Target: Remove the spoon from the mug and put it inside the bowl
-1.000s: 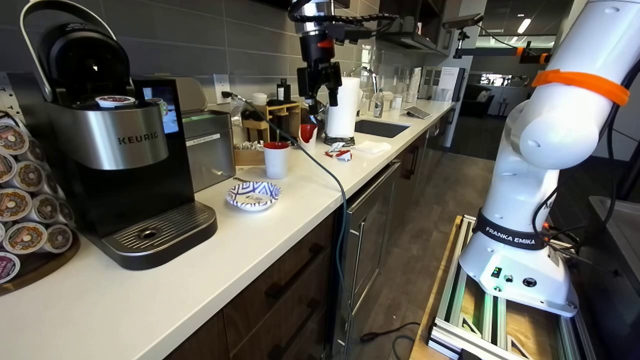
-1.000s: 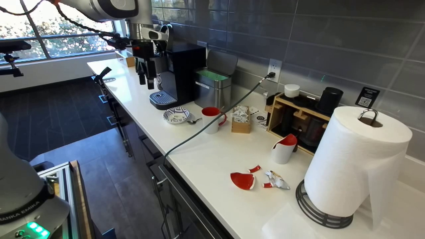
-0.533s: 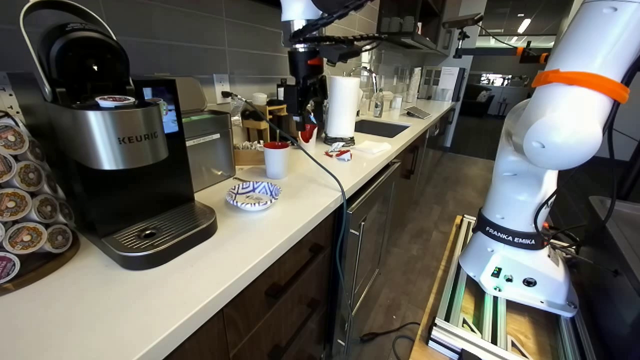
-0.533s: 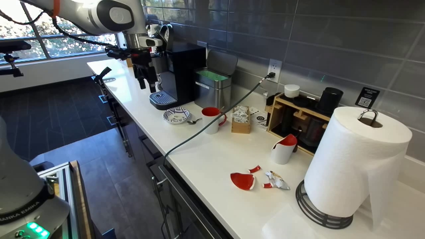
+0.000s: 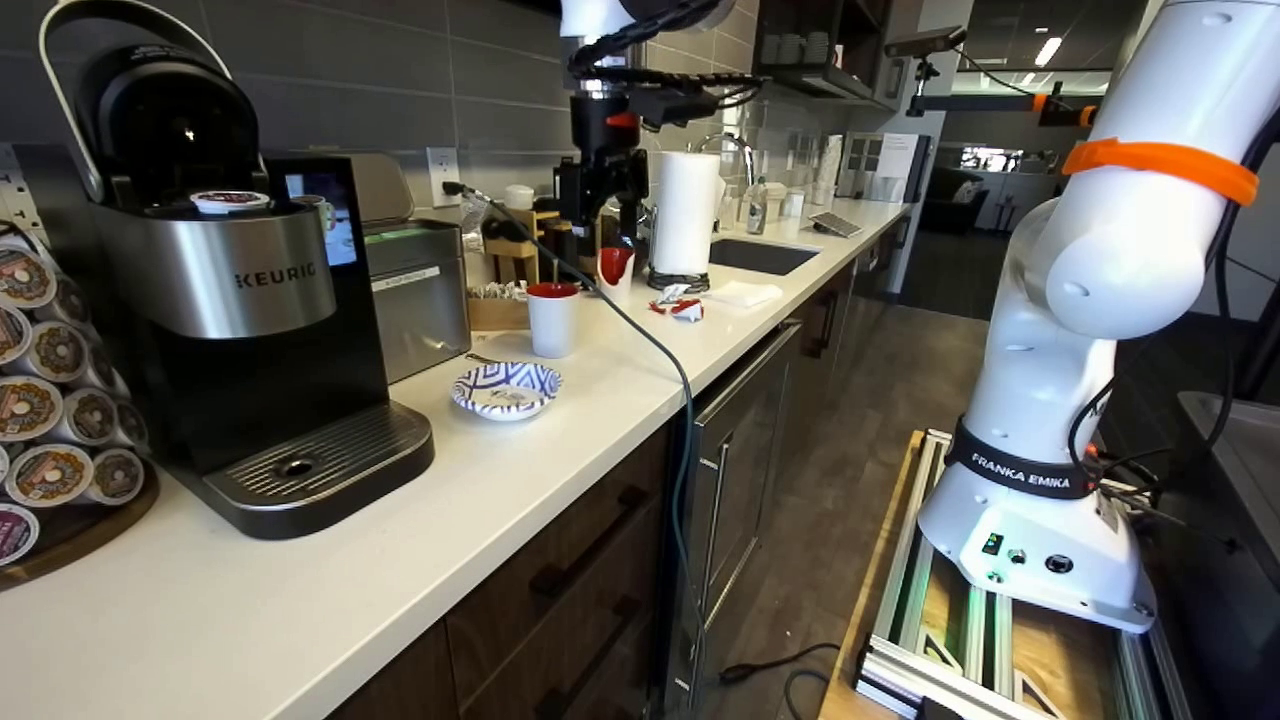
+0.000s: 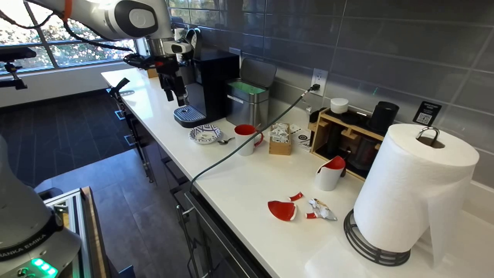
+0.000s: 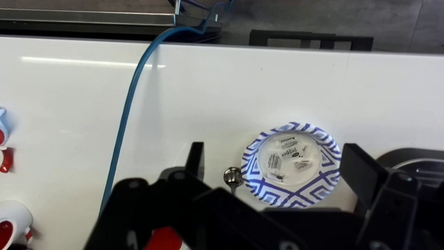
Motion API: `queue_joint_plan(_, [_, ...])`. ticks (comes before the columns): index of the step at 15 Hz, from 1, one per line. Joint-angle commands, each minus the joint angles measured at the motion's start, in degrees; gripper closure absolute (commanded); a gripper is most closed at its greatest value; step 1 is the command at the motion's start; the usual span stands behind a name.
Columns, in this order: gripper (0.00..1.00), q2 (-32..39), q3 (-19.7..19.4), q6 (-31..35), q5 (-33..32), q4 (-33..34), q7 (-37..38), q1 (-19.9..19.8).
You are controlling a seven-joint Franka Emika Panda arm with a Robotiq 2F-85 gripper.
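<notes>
A spoon (image 7: pixel 233 176) lies just beside the bowl (image 7: pixel 251 163), below the wide-spread tool (image 7: pixel 272 159).

Daylight enters through a framed glass window (image 6: pixel 88 52) beyond the long, glossy white countertop (image 6: pixel 239 181); the window overexposes. Glare: countertop's far end; narrow strip on it in the wrist view. Dark brown wooden drawer fronts (image 5: pixel 505 635) below the countertop sit in shadow. The black two-finger gripper (image 7: pixel 272 159) above the countertop appears underexposed, soft-focused.

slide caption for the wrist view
Open black gripper framing round blue-patterned white bowl of white packets, blue cable over white counter.
</notes>
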Motion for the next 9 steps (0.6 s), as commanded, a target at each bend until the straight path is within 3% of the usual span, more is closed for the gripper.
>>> queue_joint_plan(1, [0.0, 3.9, -2.2, 8.0, 1.3, 0.0, 5.4, -2.1])
queue_joint_plan(9, [0.0, 13.6, -7.5, 19.0, -2.5, 3.7, 19.5, -6.7])
